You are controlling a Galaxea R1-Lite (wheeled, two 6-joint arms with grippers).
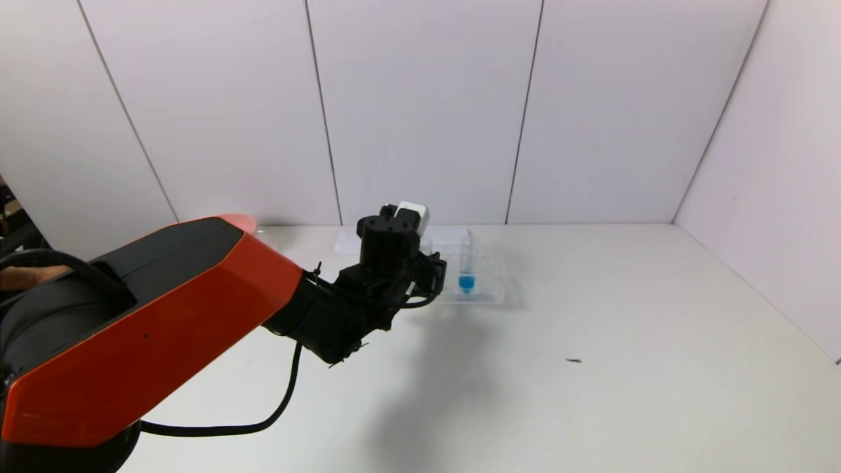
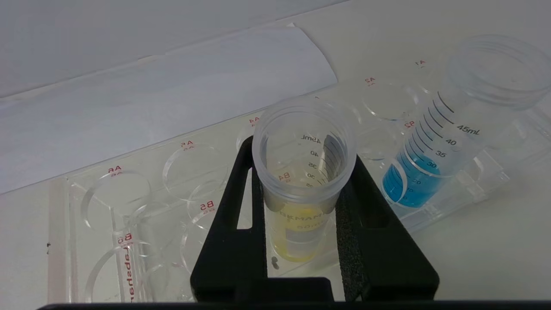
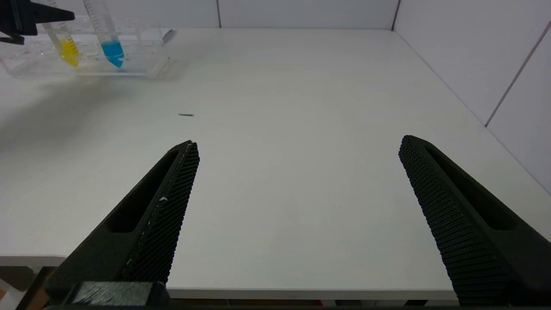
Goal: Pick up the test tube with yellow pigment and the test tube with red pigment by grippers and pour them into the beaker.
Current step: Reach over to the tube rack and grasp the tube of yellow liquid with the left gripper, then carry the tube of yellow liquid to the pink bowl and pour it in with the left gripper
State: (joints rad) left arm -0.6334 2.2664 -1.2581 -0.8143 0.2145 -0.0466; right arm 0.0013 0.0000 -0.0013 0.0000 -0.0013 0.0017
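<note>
The test tube with yellow pigment [image 2: 301, 234] stands upright in a clear rack [image 2: 129, 202] at the back of the table. My left gripper [image 2: 303, 172] is shut on it just under its open rim, one black finger on each side. In the head view the left gripper [image 1: 430, 272] covers that tube. From the right wrist view the yellow tube [image 3: 68, 49] shows far off in the rack [image 3: 86, 69]. My right gripper [image 3: 299, 142] hangs open over the table's near edge, holding nothing. The test tube with red pigment and the beaker are out of view.
A blue-tipped tube [image 2: 430, 172] [image 1: 466, 279] stands in the same rack, close beside the held one. A white sheet [image 2: 172, 94] lies behind the rack. A pink bowl's rim [image 1: 240, 220] peeks over my left arm. A small dark speck [image 1: 573, 360] lies mid-table.
</note>
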